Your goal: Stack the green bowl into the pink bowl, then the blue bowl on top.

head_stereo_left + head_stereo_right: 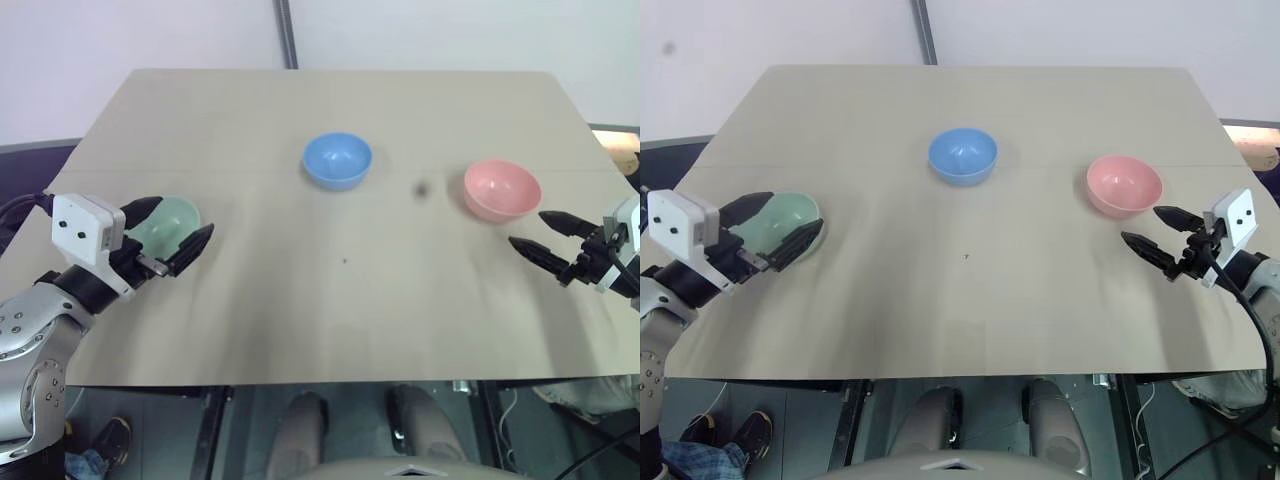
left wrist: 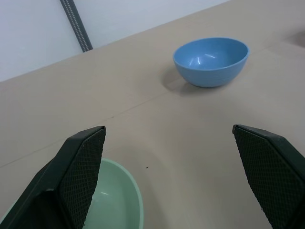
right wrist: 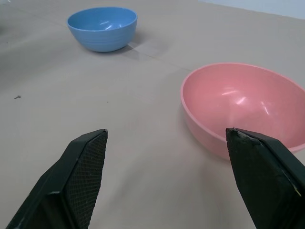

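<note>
Before me, a bare beige table (image 1: 340, 310) meets a white wall (image 1: 150, 30), where a grey vertical strip (image 1: 288, 32) rises behind the table's far edge.

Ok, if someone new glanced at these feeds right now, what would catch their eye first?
Three bright bowls spread apart on the tan table: the blue bowl at the centre back, the pink bowl to the right, the green bowl at the left. Next, the open left pincer hovers around the green bowl, not closed on it. The right pincer is open just short of the pink bowl.
</note>
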Controlling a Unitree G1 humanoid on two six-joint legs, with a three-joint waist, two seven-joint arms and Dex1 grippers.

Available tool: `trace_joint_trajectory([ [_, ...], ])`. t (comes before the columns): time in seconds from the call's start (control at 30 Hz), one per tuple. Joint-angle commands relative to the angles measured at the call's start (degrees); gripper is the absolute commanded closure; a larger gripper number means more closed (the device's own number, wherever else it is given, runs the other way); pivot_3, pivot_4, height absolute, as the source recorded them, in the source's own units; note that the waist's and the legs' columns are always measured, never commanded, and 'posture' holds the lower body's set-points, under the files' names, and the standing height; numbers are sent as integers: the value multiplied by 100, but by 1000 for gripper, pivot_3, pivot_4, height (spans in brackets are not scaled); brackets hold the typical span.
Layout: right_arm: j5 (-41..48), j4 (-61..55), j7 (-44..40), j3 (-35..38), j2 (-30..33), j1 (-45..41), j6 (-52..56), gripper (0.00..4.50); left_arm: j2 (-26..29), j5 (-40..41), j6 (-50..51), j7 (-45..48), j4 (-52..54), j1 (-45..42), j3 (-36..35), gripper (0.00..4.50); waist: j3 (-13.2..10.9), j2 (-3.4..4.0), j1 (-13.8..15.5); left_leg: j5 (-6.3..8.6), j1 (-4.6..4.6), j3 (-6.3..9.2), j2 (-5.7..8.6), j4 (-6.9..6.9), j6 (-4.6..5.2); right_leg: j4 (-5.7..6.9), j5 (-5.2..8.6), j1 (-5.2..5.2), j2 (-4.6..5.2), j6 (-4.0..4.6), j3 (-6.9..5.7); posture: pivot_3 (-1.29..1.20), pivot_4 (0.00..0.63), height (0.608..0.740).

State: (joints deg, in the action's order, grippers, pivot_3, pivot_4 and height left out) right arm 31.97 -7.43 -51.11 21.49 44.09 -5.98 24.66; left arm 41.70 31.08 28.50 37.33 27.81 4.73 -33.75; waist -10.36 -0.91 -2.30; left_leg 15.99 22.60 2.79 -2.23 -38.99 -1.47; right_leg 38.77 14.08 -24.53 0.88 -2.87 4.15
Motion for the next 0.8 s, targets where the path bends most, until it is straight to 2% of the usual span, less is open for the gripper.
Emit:
trace_joint_trajectory([
  [0.03,21,-37,-50,127,22,-31,-165,195,28,27,-151,24,73,42,-159,0,0,0,0,0,0,0,0,0,0,0,0,0,0,0,0,0,150,740],
  [0.8,8,-59,57,2,3,-231,-98,195,112,418,3,199,225,170,-109,0,0,0,0,0,0,0,0,0,0,1,0,0,0,0,0,0,150,740],
])
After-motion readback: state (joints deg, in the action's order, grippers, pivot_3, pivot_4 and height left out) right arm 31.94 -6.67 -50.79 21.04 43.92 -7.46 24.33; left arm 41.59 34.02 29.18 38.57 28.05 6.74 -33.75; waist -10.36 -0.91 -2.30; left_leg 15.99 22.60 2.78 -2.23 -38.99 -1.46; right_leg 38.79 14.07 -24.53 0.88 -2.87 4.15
